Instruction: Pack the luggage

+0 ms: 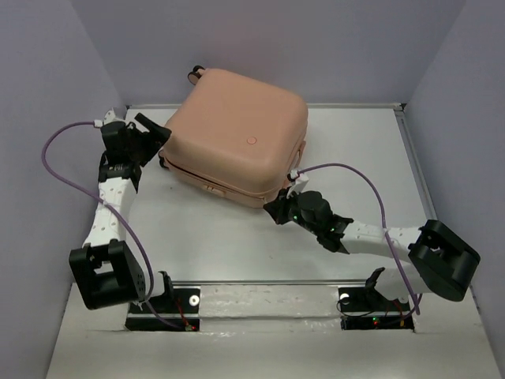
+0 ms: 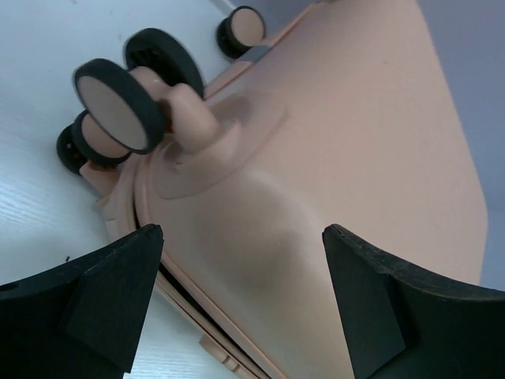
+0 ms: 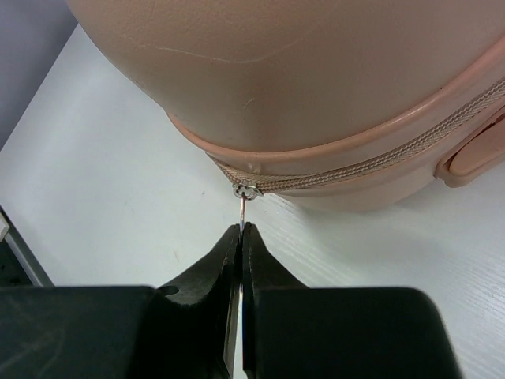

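The peach-pink luggage [image 1: 237, 134] lies flat and closed at the back middle of the table, its round dimple facing up. My left gripper [image 1: 162, 134] is open, its fingers astride the suitcase's left corner [image 2: 260, 237] near the dark caster wheels [image 2: 118, 106]. My right gripper [image 1: 278, 209] is at the suitcase's front right corner, shut on the thin metal zipper pull [image 3: 242, 212] that hangs from the slider on the zipper track [image 3: 355, 170]. The lining is hidden.
The white table [image 1: 355, 158] is boxed by lavender walls on the left, back and right. A metal rail [image 1: 268, 296] with the arm bases runs along the near edge. Purple cables loop from both arms.
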`<state>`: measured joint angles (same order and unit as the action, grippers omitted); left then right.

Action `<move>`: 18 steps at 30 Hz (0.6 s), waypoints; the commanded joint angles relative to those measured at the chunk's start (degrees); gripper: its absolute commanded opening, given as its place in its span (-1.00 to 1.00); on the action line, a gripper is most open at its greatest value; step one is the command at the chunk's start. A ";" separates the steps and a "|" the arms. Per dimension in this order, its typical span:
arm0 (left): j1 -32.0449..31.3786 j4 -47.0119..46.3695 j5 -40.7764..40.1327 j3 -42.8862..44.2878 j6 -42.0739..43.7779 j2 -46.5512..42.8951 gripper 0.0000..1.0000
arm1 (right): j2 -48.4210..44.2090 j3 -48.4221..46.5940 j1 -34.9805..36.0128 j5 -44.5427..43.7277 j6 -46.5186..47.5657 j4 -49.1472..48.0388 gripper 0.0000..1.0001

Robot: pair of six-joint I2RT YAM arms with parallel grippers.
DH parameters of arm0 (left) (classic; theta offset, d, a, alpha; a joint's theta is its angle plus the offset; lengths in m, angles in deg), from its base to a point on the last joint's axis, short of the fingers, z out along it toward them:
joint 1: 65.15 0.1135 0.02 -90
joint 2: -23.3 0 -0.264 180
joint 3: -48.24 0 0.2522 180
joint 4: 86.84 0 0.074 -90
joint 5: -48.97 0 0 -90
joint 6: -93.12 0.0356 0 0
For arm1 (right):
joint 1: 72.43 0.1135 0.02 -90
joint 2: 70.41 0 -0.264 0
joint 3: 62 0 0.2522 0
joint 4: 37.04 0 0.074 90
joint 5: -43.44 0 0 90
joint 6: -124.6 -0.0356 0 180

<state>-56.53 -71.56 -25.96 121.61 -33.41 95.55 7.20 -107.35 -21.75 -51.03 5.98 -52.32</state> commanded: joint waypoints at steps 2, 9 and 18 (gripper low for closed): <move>4.12 -5.30 0.14 2.43 -5.13 5.17 0.89 | -1.58 1.10 1.09 6.58 0.76 0.21 -0.86; 5.00 -5.03 3.91 12.10 -5.21 18.08 0.92 | -1.23 0.66 1.09 8.95 1.38 -0.05 -0.86; 5.00 -6.79 4.53 16.59 -7.67 25.31 0.90 | -0.87 1.10 1.09 10.01 1.64 -0.76 -0.86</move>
<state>-51.63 -75.14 -23.29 135.53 -39.20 120.25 7.18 -107.15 -21.79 -47.57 6.96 -52.47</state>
